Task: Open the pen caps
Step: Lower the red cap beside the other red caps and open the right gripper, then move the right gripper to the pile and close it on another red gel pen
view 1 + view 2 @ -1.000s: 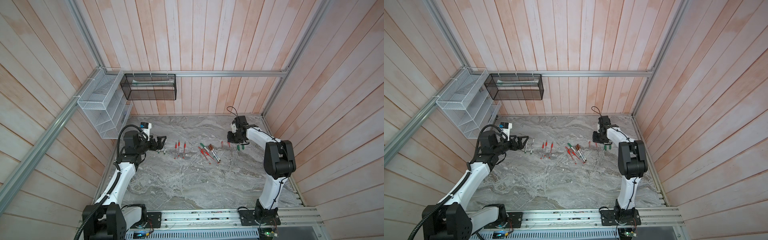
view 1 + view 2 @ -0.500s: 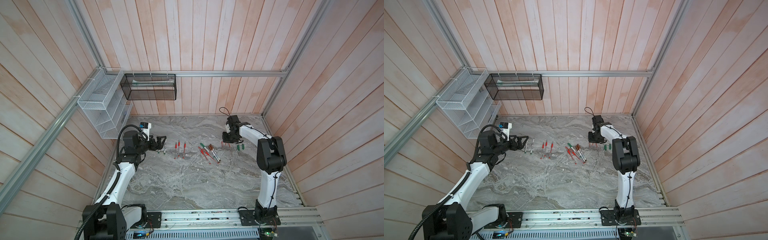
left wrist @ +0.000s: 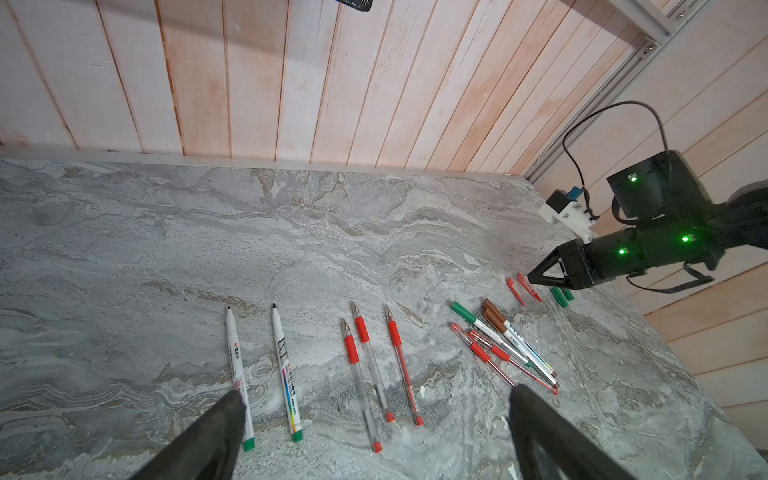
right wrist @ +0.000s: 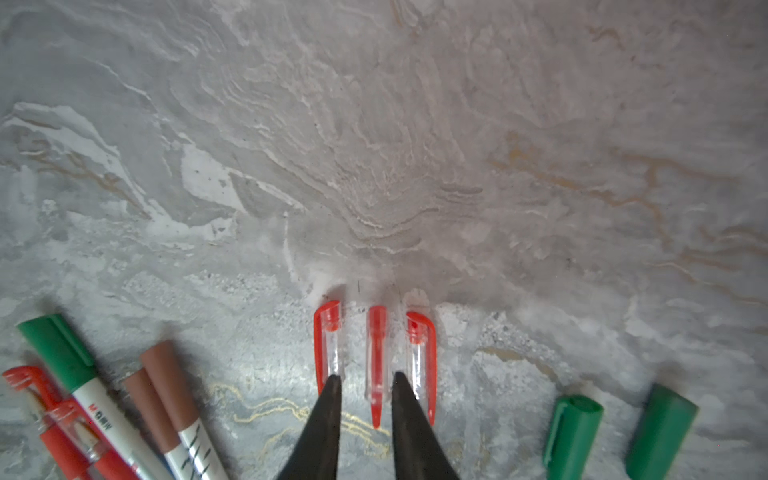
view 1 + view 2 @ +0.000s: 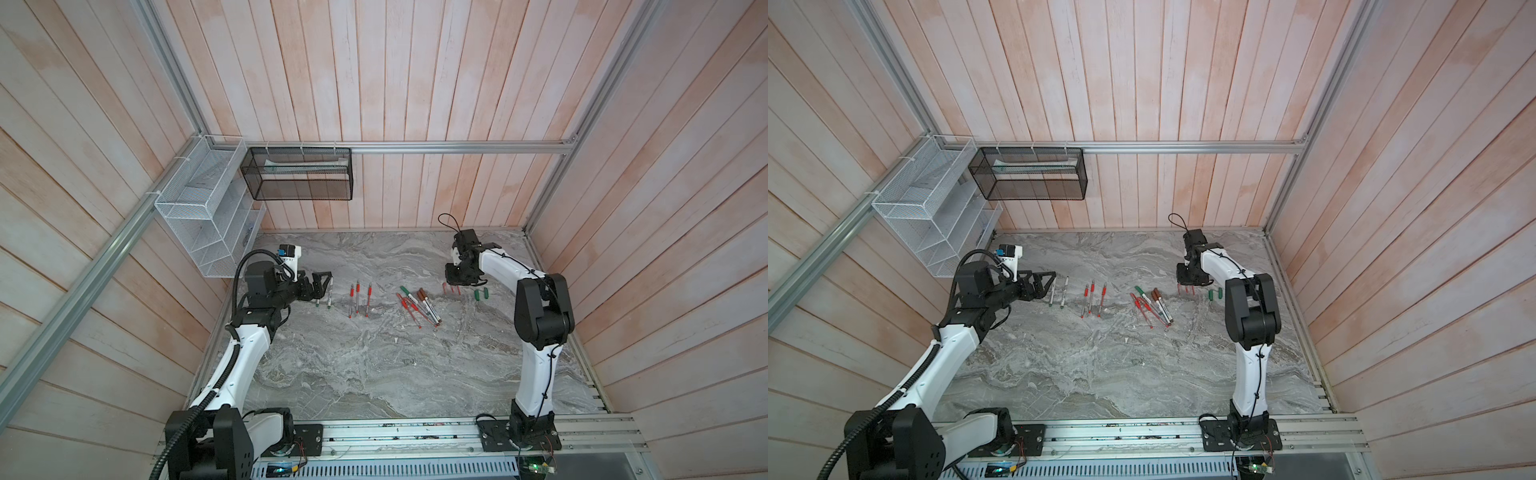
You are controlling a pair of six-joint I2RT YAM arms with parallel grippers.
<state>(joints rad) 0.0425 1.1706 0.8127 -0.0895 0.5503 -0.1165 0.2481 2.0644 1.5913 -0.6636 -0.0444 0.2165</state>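
Near the heap of still-capped pens (image 3: 500,351), three slim red plastic caps (image 4: 376,357) and two stubby green plastic caps (image 4: 573,432) lay off; right gripper (image 4: 366,376) loosely straddled one red, left gripper (image 3: 376,395) gaped empty.

Whitewashed pinkish wooden plank walls (image 5: 374,75) enclose the space on three sides, braced by silver aluminium frame rails (image 5: 457,146) that run along the back wall and up the corners. A white wire-mesh shelf rack (image 5: 199,216) with several compartments hangs on the left wall, just beside a black rectangular mesh basket (image 5: 299,178) hung from the back rail, holding something pale that cannot be made out. The floor is an evenly lit grey marble-patterned slab (image 5: 374,365) with white and tan veins, bordered in front by a slotted aluminium base rail (image 5: 395,432)
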